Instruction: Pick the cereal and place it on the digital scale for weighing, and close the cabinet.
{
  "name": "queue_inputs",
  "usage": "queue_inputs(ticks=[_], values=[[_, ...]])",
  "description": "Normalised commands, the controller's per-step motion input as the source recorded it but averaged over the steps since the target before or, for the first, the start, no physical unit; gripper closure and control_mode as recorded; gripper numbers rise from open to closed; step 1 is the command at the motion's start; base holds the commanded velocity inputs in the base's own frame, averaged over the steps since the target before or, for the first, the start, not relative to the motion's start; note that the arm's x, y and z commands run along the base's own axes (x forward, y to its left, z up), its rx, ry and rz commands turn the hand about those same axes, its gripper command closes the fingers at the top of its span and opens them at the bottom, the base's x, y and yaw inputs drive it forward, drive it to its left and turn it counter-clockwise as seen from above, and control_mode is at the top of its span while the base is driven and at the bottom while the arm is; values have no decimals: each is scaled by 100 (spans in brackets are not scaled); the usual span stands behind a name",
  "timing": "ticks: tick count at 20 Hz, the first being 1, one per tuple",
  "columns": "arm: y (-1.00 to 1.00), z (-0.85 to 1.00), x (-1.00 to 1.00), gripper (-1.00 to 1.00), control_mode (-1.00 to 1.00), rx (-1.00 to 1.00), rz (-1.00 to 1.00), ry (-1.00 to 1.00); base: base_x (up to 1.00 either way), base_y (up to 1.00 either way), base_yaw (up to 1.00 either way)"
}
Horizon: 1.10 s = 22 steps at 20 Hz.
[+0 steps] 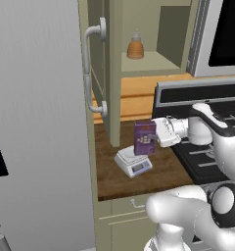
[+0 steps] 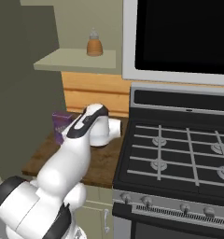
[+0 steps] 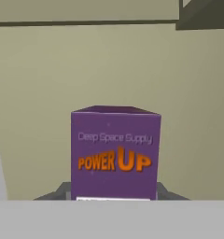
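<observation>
I have my claw (image 1: 156, 136) clamped on the upright dark purple cereal box (image 1: 145, 138), held just over the small white digital scale (image 1: 133, 162). If I let go off-centre, it could tip onto the dark wooden surface (image 1: 163, 171). The olive-beige cabinet door (image 1: 97, 73) stands open beside the black stove (image 2: 179, 149).

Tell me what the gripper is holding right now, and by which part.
The gripper holds the cereal, an upright purple box, clamped across its sides at about mid-height, just above the digital scale.
</observation>
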Motion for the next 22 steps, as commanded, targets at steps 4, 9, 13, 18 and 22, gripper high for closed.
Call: queue_inputs(ticks=[4,9,13,18,22], values=[[8,-10,26,100,-100,0,0,0,0,0,0],[16,-17,14,100,-100,-1,0,0,0,0,0],[2,-25,6,100,-100,0,0,0,0,0,0],[0,-22,6,100,-100,0,0,-3,0,0,0],[0,-18,13,100,-100,0,0,-3,0,0,0]])
